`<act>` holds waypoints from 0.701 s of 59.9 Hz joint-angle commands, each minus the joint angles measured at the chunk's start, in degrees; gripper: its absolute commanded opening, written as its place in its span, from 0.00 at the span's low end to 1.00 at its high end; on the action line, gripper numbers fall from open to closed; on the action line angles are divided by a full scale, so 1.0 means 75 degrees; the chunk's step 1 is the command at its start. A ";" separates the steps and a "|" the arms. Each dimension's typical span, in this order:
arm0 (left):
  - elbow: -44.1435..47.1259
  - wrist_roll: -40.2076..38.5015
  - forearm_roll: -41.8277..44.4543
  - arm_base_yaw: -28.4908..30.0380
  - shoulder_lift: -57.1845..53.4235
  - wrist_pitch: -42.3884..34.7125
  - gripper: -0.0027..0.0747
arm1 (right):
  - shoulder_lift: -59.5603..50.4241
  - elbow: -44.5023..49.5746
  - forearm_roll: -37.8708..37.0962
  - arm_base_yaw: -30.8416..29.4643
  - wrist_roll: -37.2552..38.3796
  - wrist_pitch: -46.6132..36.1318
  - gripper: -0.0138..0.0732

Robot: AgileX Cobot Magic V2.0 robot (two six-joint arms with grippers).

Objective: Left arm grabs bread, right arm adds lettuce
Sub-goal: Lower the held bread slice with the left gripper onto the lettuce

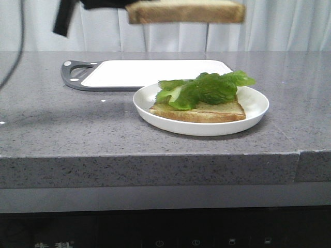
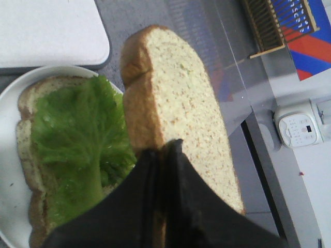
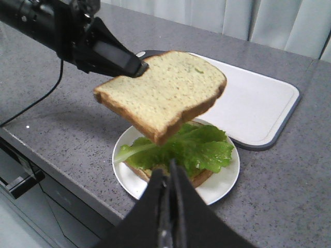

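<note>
My left gripper [image 2: 164, 150] is shut on the crust edge of the thick speckled bread [image 2: 186, 103]. It holds the slice flat in the air above the white plate [image 1: 201, 126], as the front view [image 1: 186, 11] and the right wrist view [image 3: 165, 90] show. The left fingertips [image 3: 135, 66] pinch the slice's far-left edge. The green lettuce [image 1: 207, 88] lies on a thinner bread slice [image 1: 207, 111] on the plate. My right gripper [image 3: 168, 168] is shut and empty, over the plate's near side, apart from the lettuce [image 3: 191, 147].
A white cutting board [image 1: 155, 70] with a dark handle lies behind the plate. The grey counter's front edge [image 1: 155, 155] runs just in front of the plate. A curtain hangs behind the counter.
</note>
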 commanded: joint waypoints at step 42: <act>-0.0392 0.0505 -0.0610 -0.0156 0.0606 0.0408 0.45 | 0.0006 -0.0215 0.0062 0.0004 -0.0058 -0.0652 0.09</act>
